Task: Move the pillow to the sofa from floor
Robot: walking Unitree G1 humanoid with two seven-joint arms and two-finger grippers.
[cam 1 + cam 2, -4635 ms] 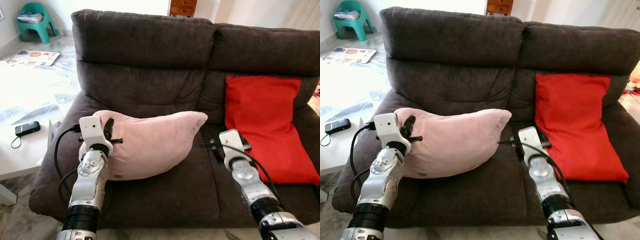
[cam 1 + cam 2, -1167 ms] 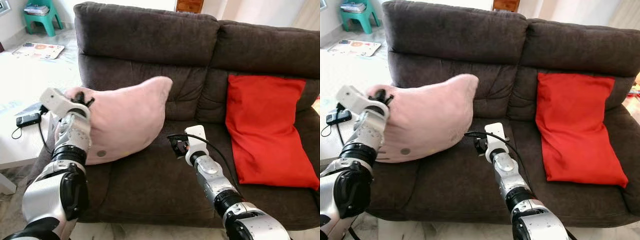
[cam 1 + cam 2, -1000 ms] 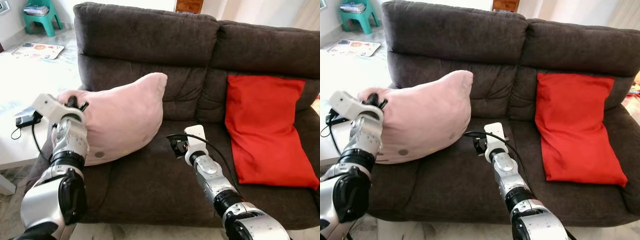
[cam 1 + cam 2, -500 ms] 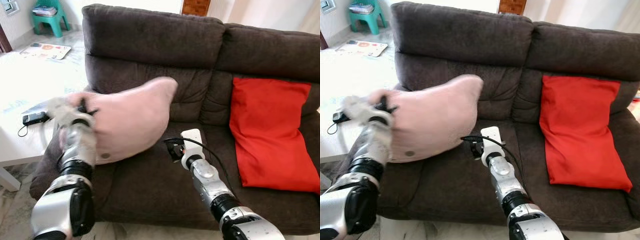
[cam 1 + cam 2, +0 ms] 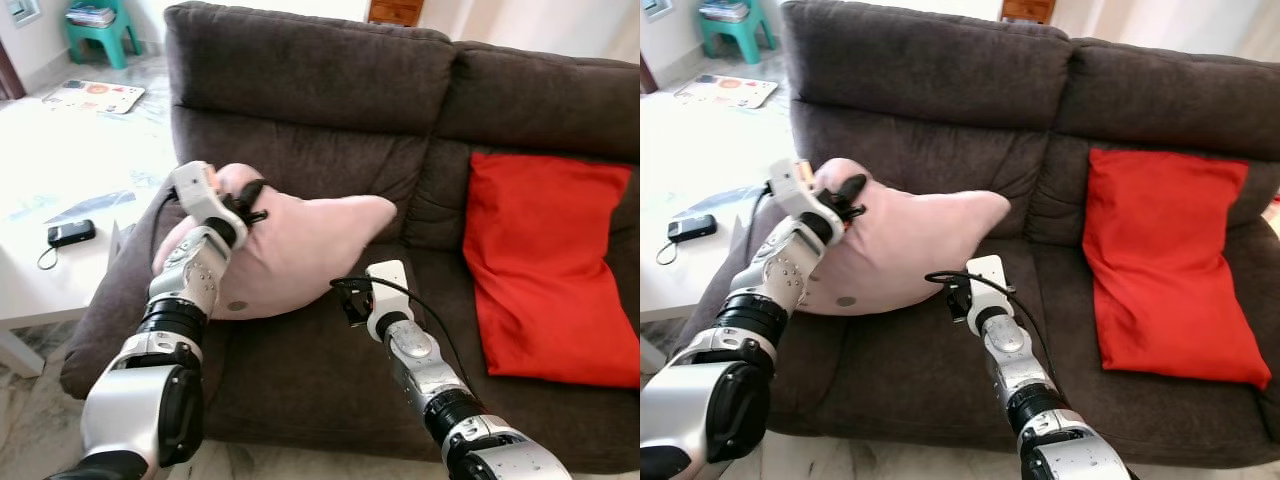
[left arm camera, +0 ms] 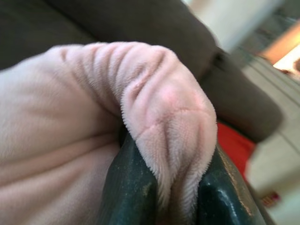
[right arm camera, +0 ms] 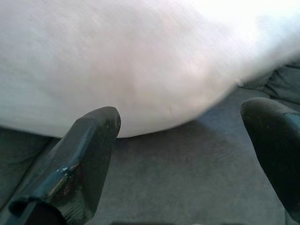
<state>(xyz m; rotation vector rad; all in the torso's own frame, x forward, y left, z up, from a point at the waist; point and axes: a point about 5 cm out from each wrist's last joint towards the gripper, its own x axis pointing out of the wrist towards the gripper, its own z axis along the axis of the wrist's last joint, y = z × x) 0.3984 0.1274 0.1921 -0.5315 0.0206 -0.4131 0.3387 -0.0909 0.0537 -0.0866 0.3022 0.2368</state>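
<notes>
The pale pink pillow (image 5: 300, 250) lies on the left seat of the dark brown sofa (image 5: 300, 70), leaning towards the backrest. My left gripper (image 5: 248, 200) is shut on the pillow's upper left corner. In the left wrist view a fold of pink fabric (image 6: 164, 122) is pinched between the two black fingers (image 6: 126, 187). My right gripper (image 5: 347, 298) is open, low over the seat just right of the pillow's lower edge. Its fingers (image 7: 84, 154) are spread wide and point at the pillow (image 7: 140, 61) without touching it.
A red cushion (image 5: 555, 270) leans on the sofa's right seat. A white low table (image 5: 60, 180) with a small black device (image 5: 70, 233) stands left of the sofa. A teal stool (image 5: 95, 25) stands far back on the left.
My left arm has swung the pillow rightward from over the armrest onto the seat. The right gripper has moved leftward and stays open.
</notes>
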